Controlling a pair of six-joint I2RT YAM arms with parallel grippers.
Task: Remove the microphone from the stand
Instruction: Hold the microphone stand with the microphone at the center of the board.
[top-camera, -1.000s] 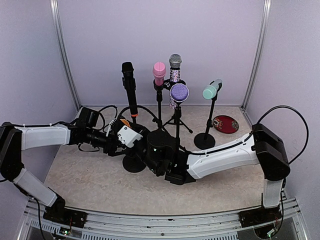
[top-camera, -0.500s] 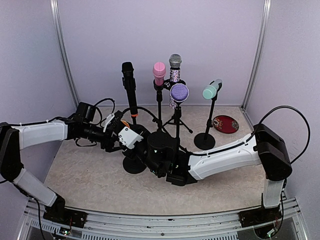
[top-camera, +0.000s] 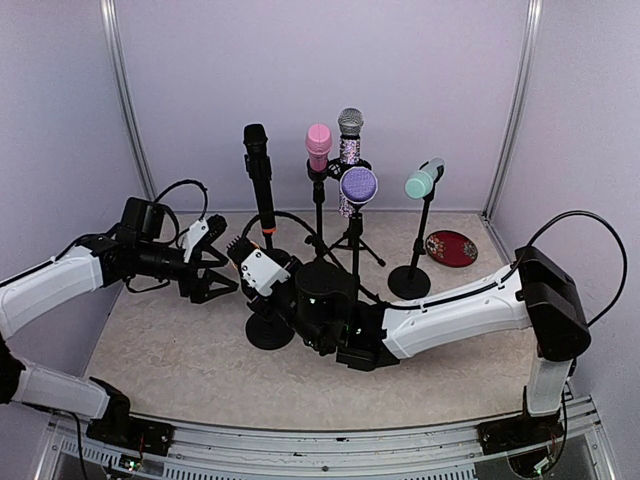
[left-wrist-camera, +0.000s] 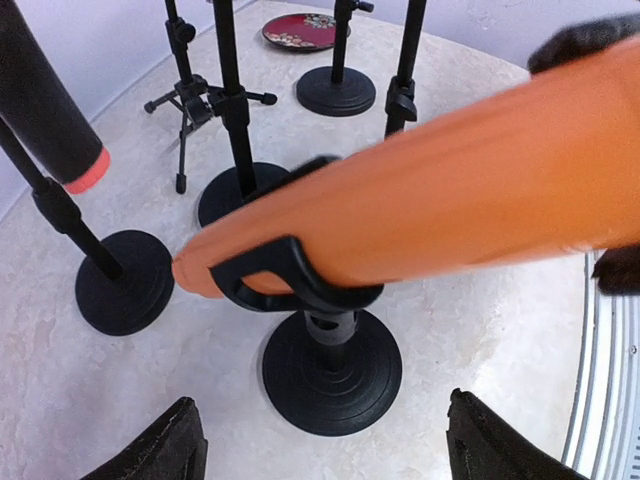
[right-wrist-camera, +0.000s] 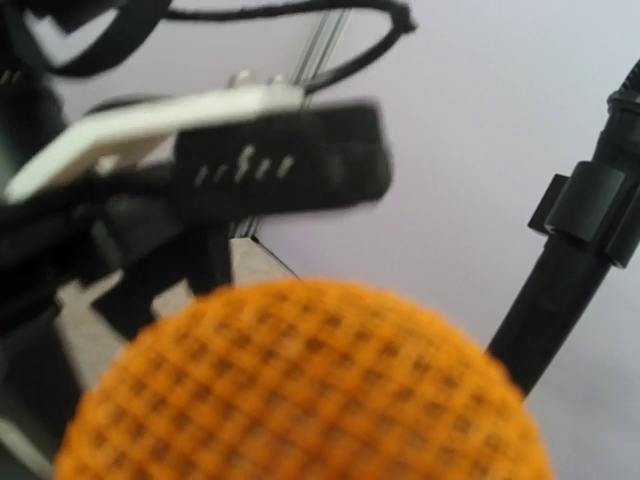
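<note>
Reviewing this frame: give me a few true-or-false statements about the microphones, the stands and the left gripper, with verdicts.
1. The orange microphone sits in the clip of its stand. True.
2. The left gripper is shut on that stand. False: it is open, holds nothing and is apart from the stand.
3. A red dish lies at the back right of the table. True.
4. The pink microphone lies flat on the table. False: it is held upright, off the table, at the back.
</note>
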